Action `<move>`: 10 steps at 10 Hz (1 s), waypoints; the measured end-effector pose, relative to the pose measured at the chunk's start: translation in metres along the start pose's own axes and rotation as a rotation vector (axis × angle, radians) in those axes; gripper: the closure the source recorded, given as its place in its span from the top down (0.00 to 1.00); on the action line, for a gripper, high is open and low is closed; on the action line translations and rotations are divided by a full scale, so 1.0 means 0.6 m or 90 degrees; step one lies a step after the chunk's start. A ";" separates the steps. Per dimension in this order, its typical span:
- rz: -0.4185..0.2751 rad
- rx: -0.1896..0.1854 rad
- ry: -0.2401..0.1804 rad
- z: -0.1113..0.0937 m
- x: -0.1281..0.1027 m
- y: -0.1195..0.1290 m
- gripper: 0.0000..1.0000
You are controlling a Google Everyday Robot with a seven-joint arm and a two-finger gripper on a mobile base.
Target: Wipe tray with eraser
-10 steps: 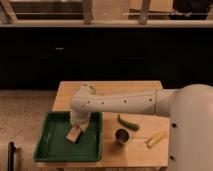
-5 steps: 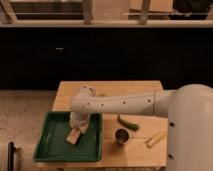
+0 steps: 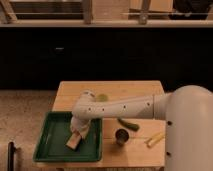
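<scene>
The dark green tray [image 3: 50, 145] lies on the front left of the wooden table. The tan eraser block [image 3: 73, 141] is held over the tray floor, right of its middle. My gripper [image 3: 77, 131] reaches down from the white arm [image 3: 120, 107] and holds the eraser's upper end, over the tray.
A metal cup [image 3: 121, 136] stands just right of the tray. A curved green vegetable [image 3: 127, 123] lies behind it. A yellow stick [image 3: 155, 139] lies near the table's right front. A pale green round item [image 3: 102, 97] sits behind the arm. The robot body [image 3: 190, 130] fills the right.
The eraser and gripper have moved a little toward the front of the tray and slightly left. The other items have not moved.
</scene>
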 end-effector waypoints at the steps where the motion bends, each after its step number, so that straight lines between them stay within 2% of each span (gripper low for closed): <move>1: 0.001 -0.001 -0.001 0.001 0.000 0.004 0.00; 5: 0.032 -0.004 0.019 -0.021 0.032 0.040 0.00; 8: 0.040 -0.003 0.040 -0.039 0.061 0.029 0.00; 10: 0.029 -0.004 0.046 -0.042 0.074 0.006 0.00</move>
